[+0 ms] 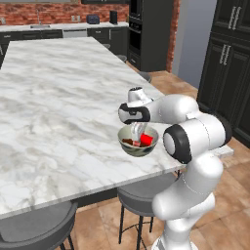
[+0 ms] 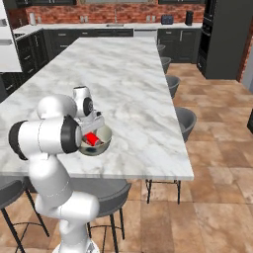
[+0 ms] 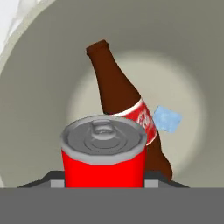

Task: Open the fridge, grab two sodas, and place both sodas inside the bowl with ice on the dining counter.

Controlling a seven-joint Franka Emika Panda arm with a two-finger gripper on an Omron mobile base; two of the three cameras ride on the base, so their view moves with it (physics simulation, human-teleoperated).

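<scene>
The grey-beige bowl (image 1: 128, 149) (image 2: 102, 145) (image 3: 197, 65) stands near the front right edge of the white marble dining counter (image 1: 58, 112) (image 2: 123, 74). My gripper (image 1: 138, 132) (image 2: 92, 131) (image 3: 103, 183) reaches down into the bowl and is shut on the red soda can (image 1: 146, 140) (image 2: 90, 139) (image 3: 103, 157). The brown soda bottle (image 1: 128, 142) (image 3: 122, 96) lies inside the bowl just behind the can. Beside the bottle rests an ice cube (image 3: 167, 119). A pale panel (image 2: 7, 39) at the far left edge may belong to the fridge; I cannot tell.
Round grey stools (image 1: 141, 195) (image 2: 185, 121) line the counter's near and right sides. Dark cabinets (image 1: 229, 63) and an oven column (image 1: 146, 29) stand beyond. The far dark counter (image 2: 99, 27) runs along the brick wall.
</scene>
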